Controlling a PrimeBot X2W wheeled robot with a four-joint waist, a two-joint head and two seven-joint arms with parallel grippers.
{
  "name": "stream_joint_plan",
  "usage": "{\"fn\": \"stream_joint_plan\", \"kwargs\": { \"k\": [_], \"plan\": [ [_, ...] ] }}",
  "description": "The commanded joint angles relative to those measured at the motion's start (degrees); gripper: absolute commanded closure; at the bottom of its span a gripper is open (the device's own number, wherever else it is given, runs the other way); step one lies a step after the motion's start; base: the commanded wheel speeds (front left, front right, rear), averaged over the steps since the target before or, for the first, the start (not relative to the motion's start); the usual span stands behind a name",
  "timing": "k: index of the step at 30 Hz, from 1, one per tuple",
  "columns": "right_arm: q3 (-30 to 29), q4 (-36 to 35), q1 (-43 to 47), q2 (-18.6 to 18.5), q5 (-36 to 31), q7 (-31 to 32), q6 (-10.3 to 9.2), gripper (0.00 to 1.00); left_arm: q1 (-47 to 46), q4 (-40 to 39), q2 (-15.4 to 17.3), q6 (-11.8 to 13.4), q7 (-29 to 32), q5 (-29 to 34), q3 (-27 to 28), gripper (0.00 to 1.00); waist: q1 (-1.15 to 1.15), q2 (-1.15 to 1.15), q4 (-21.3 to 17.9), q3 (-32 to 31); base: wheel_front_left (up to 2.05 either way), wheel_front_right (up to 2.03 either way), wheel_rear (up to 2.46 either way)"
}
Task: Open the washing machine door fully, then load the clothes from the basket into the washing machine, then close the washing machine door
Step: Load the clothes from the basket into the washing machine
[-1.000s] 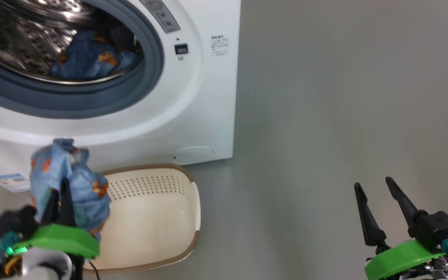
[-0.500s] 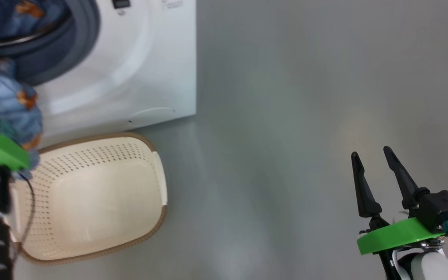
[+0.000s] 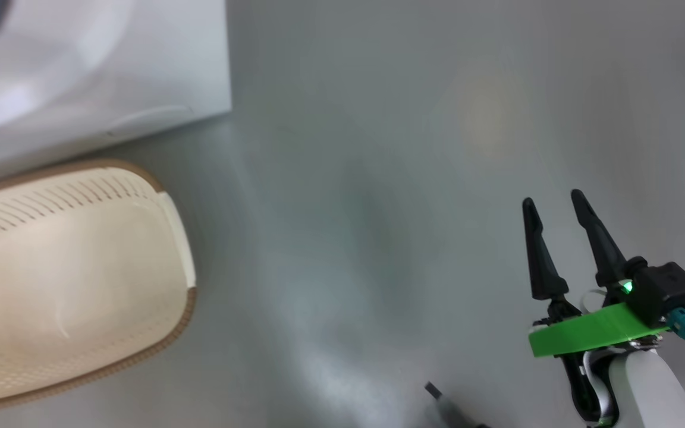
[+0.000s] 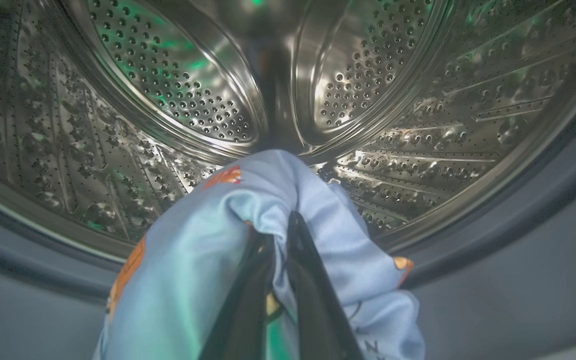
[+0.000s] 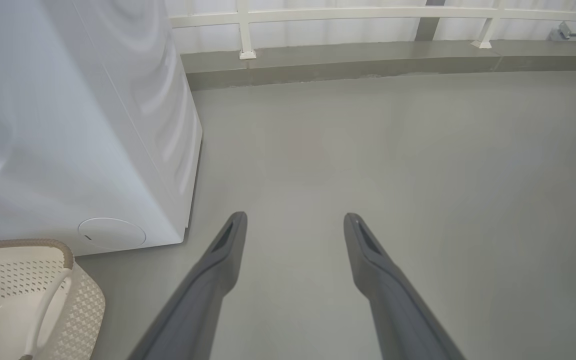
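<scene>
Drum now behind clothes in gripper.

The right gripper has its two fingers spread wide apart above the grey floor. The white washing machine stands at left, with a round flap low on its front. The perforated basket, with a brown rim and a white handle, sits just before it. A white rail runs along the far edge.
</scene>
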Motion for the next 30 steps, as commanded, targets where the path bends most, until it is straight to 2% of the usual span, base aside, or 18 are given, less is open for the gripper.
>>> {"fn": "stream_joint_plan", "kwargs": {
  "k": [1, 9, 15, 19, 22, 25, 26, 27, 30],
  "plan": [
    [1.64, -0.71, -0.65, -0.48, 1.03, -0.78, 0.41, 0.0, -2.56, -1.14, 4.13, -0.41, 0.87, 0.38, 0.8, 1.0, -0.01, 0.0, -2.59, 4.92, 0.0, 0.0, 0.0],
    [3.92, 1.14, -3.59, -0.47, 3.11, -1.46, 0.41, 0.0, -13.07, -1.54, 8.47, -1.0, 4.29, 1.75, -0.73, 1.0, -0.01, 0.0, -4.05, 9.89, 0.0, 0.0, 0.0],
    [4.26, 1.09, -4.51, -0.47, 4.37, -1.52, 0.41, 0.0, -17.6, -2.19, 10.82, -1.57, 0.83, 1.95, -0.21, 1.0, -0.01, 0.0, -5.33, 11.53, 0.0, 0.0, 0.0],
    [3.98, 0.78, -4.42, -0.47, 4.77, -1.53, 0.41, 0.0, -20.69, -2.01, 12.44, -2.12, -3.73, 2.98, -0.58, 1.0, -0.01, 0.0, -5.81, 12.05, 0.0, 0.0, 0.0],
    [3.7, 0.61, -4.43, -0.47, 4.84, -1.54, 0.41, 0.0, -23.26, -0.87, 12.66, -2.35, -7.36, 3.85, -1.51, 1.0, -0.01, 0.0, -5.8, 12.3, 0.0, 0.0, 0.0],
    [3.58, 0.55, -4.69, -0.47, 4.85, -1.54, 0.41, 0.0, -24.33, 1.73, 12.39, -1.65, -6.8, 4.17, -2.09, 1.0, -0.01, 0.0, -5.6, 12.42, 0.0, 0.0, 0.0],
    [3.28, 0.38, -4.75, -0.47, 4.83, -1.54, 0.41, 0.0, -24.74, 2.68, 12.06, -1.3, -5.91, 4.15, -2.33, 0.55, -0.01, 0.0, -5.24, 12.71, 0.0, 0.0, 0.0],
    [3.15, 0.24, -4.89, -0.47, 4.88, -1.54, 0.41, 0.0, -25.08, 3.41, 11.83, -1.06, -5.53, 4.15, -2.5, 0.0, -0.01, 0.0, -5.1, 12.81, 0.0, 0.0, 0.0],
    [2.86, 0.24, -5.05, -0.47, 4.91, -1.54, 0.41, 0.0, -25.38, 5.72, 11.08, -0.49, -4.28, 3.69, -2.68, 0.0, -0.01, 0.0, -4.68, 12.63, 0.0, 0.0, 0.0]
  ]
}}
